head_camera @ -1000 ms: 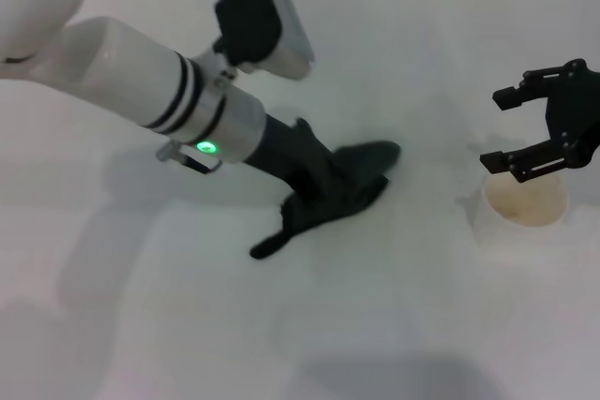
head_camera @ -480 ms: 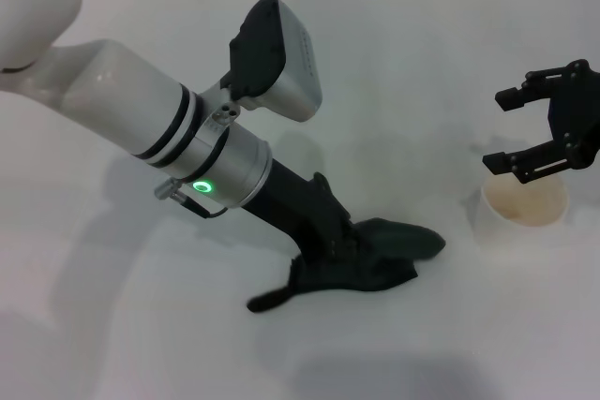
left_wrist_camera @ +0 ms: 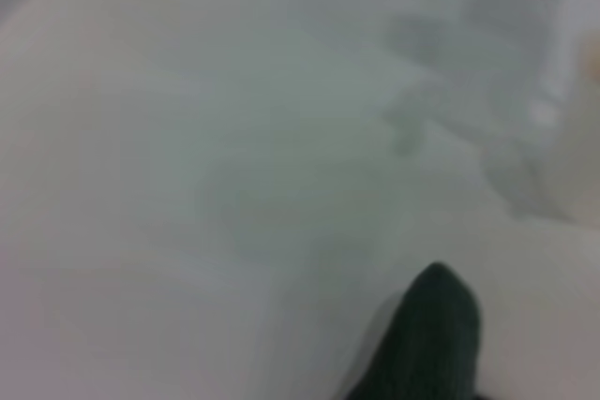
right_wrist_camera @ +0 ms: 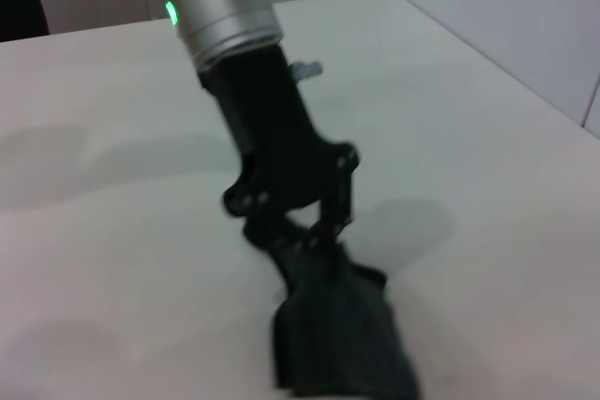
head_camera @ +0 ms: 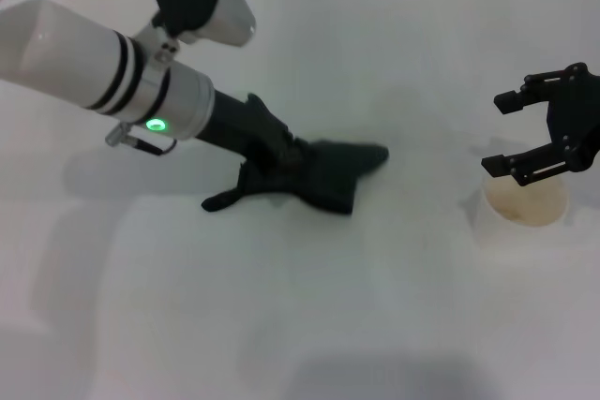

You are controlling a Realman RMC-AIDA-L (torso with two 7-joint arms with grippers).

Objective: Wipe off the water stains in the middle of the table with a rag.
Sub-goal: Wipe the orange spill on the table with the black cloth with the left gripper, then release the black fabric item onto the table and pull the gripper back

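The left gripper (head_camera: pixel 286 161), a black two-fingered tool on the end of a white and silver arm with a green light on its wrist ring, was holding the soft dark green-black cloth rag (head_camera: pixel 319 175) near the middle of the large plain white smooth table (head_camera: pixel 309 306). Its fingers were clamped on the rag, which was bunched and partly lifted off the tabletop. One broad corner of the cloth pointed toward three o'clock in the head view, and a thin tail-like corner trailed off toward eight o'clock.

From the right wrist view the same gripper (right_wrist_camera: pixel 295 227) stood over the rag (right_wrist_camera: pixel 342 334), its fingers closed into the bunched near end of the cloth while the rest hung toward the table (right_wrist_camera: pixel 487 138). The left wrist view showed only a dark rounded tip of the rag (left_wrist_camera: pixel 431 334) against the pale table (left_wrist_camera: pixel 187 185).

No orange-brown blot could be made out on the bare tabletop around the rag; whether any lay under the cloth could not be told.

The right gripper (head_camera: pixel 534 133), black with its fingers spread apart, hung at three o'clock of the rag, well apart from it, directly above a white paper cup (head_camera: pixel 525 205) with a faint brownish tint inside. The fingers held nothing and did not touch the cup.
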